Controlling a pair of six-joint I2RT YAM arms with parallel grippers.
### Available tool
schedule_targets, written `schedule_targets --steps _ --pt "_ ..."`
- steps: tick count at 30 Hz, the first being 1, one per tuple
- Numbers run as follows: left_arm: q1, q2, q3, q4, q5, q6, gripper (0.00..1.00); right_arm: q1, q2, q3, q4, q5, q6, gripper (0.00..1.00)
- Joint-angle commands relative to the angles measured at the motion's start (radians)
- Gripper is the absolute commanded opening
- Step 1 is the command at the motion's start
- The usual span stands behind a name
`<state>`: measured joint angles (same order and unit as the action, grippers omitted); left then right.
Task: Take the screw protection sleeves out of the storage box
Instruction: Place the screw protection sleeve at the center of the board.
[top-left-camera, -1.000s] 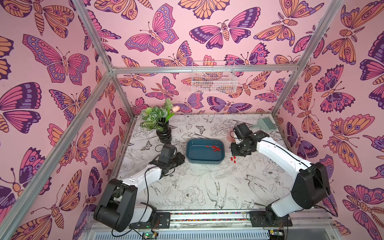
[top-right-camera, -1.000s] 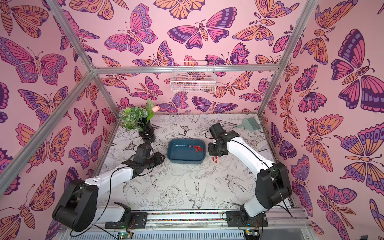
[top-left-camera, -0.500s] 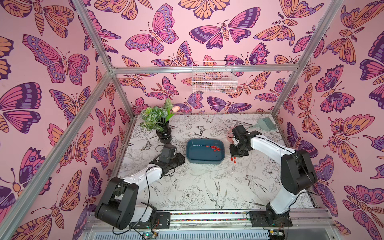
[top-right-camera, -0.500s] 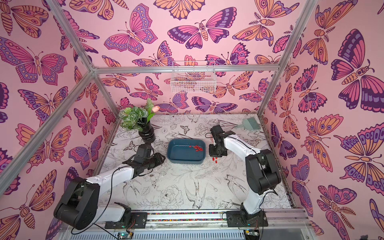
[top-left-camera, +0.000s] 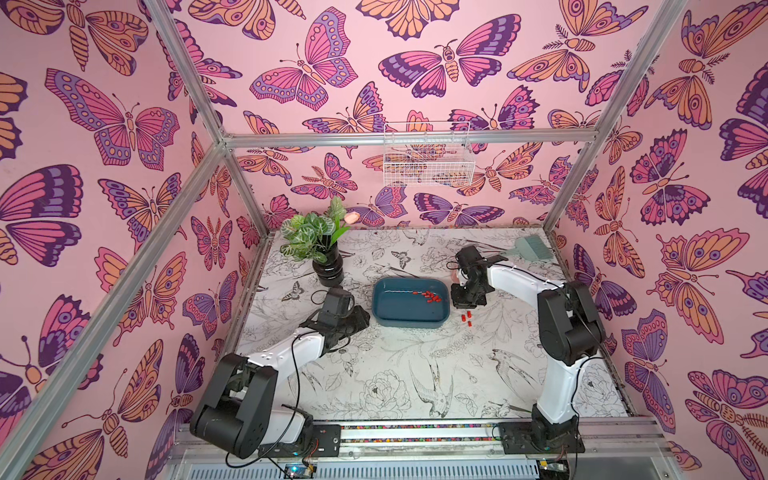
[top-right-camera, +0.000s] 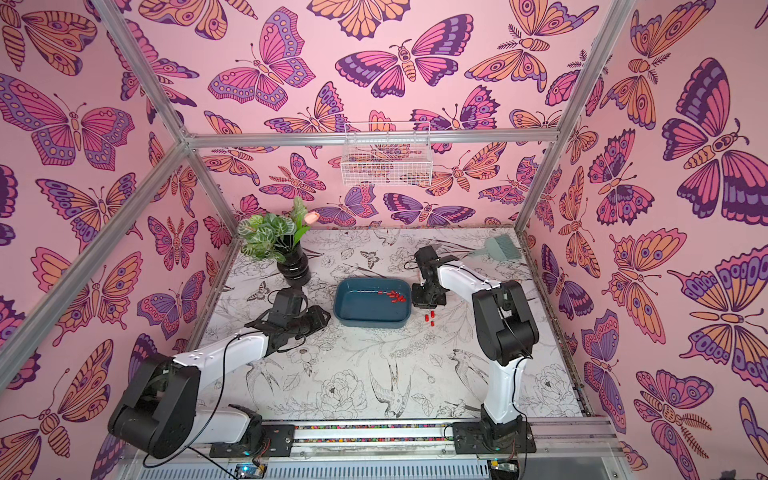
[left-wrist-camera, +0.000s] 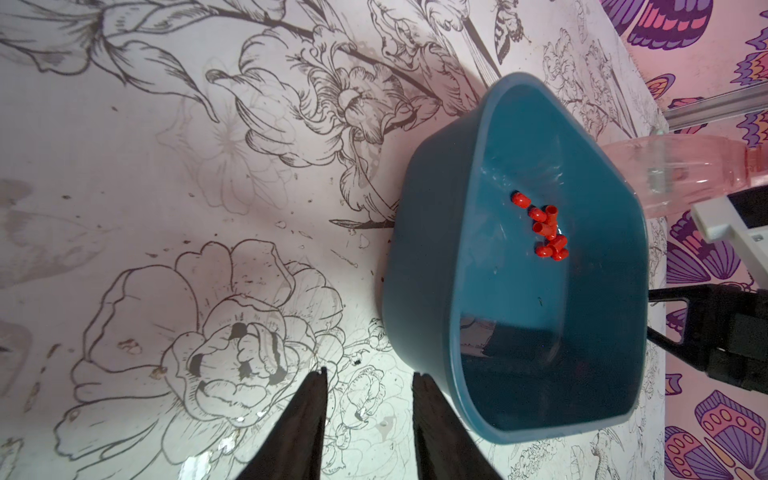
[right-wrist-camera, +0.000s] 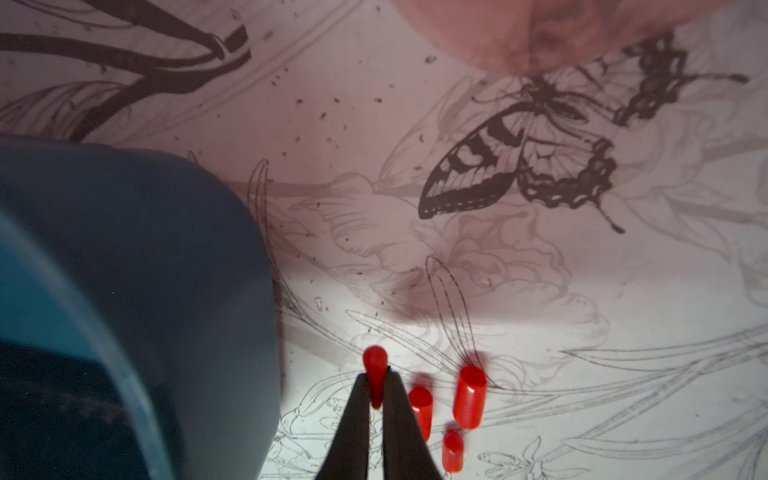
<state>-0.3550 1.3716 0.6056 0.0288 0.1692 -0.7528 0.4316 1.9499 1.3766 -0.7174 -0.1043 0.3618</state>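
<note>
Near side, L arm: we find the left gripper (left-wrist-camera: 370, 374) parked low just beside the storage box (left-wrist-camera: 432, 249), fingers spread w/ nothing between. No shift vs 1 s ago.

Mid table: box unmoved. Approx eight screw protection sleeves (left-wrist-camera: 544, 232) lie bunched on its floor toward the R wall, same cluster as before. Outside, three loose sleeves (right-wrist-camera: 469, 397) lie on the table (top-left-camera: 395, 374) just off the box's R front corner. Count unchanged.

R side: the right gripper (right-wrist-camera: 376, 376) is clamped on a fourth sleeve (right-wrist-camera: 374, 363), its red tip poking past the fingertips, right next to the three. Change noted: the R arm's elbow has folded in and stood up over the last sec, while the gripper came down and moved a little toward the box. We can't tell if the held piece touches the table.

Our reading: the fourth sleeve is out of the box and at drop-off, not yet released; approx eight trips remain. Risk: release may knock the neighbours.

Far: clear bottle (left-wrist-camera: 685, 166) behind the R gripper, not involved
</note>
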Motion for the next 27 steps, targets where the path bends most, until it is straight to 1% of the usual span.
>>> schedule_targets --steps 1,15,27 --pt "0.008 0.012 0.018 0.002 0.016 0.001 0.39 -0.01 0.021 0.025 -0.02 0.022 -0.007 0.12" --pt "0.008 0.018 0.021 0.001 0.019 0.002 0.39 -0.011 0.011 0.009 -0.028 0.05 -0.014 0.14" --pt "0.008 0.021 0.023 0.001 0.019 0.003 0.39 -0.011 -0.05 0.013 -0.055 0.06 -0.022 0.26"
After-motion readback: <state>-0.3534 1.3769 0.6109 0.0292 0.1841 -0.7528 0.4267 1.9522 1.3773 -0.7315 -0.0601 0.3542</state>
